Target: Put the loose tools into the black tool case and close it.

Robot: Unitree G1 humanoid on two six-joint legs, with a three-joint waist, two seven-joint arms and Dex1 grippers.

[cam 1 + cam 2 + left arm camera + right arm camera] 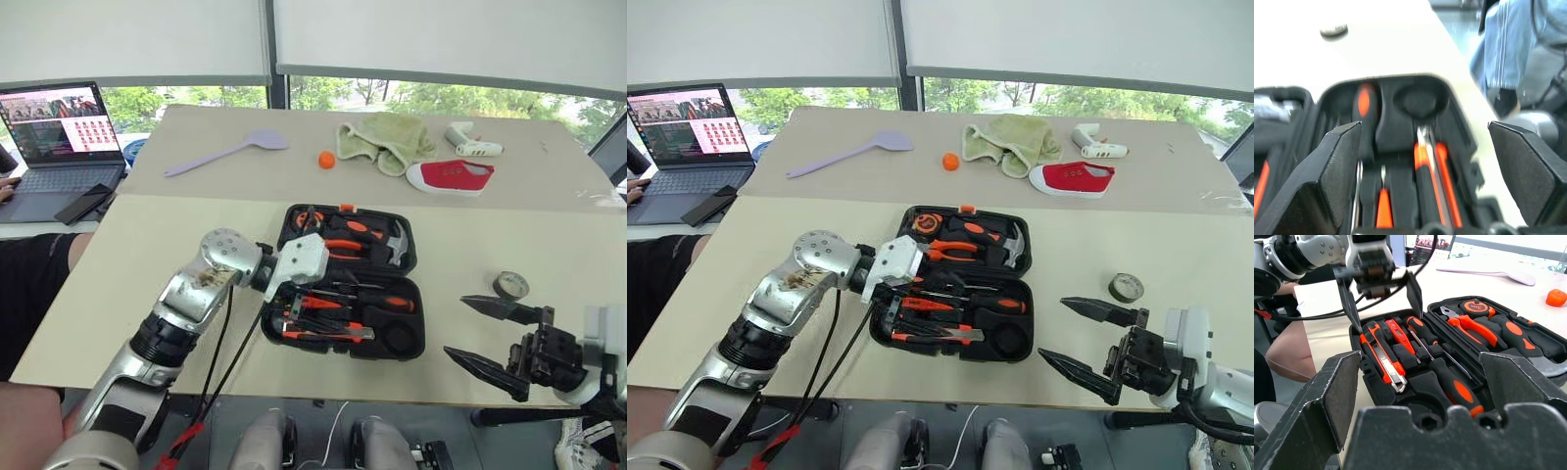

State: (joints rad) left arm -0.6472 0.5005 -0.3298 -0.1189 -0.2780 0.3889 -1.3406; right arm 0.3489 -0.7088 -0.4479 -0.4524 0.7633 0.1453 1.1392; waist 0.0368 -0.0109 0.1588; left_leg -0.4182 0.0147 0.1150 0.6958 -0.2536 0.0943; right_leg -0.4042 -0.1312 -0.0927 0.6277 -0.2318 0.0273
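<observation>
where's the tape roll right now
The grey tape roll lies on the table to the right of the open black tool case, just beyond the right gripper.

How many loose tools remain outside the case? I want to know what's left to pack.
1: the grey tape roll lies on the table, right of the open black tool case. The robot's arm may hide others.

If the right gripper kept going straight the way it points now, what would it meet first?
Probably the open tool case. The right gripper, jaws open, points across the table toward the case's near half, where the screwdrivers and knife lie. It may hang slightly above the rim; depth is unclear. The tape roll lies off that line.
</observation>
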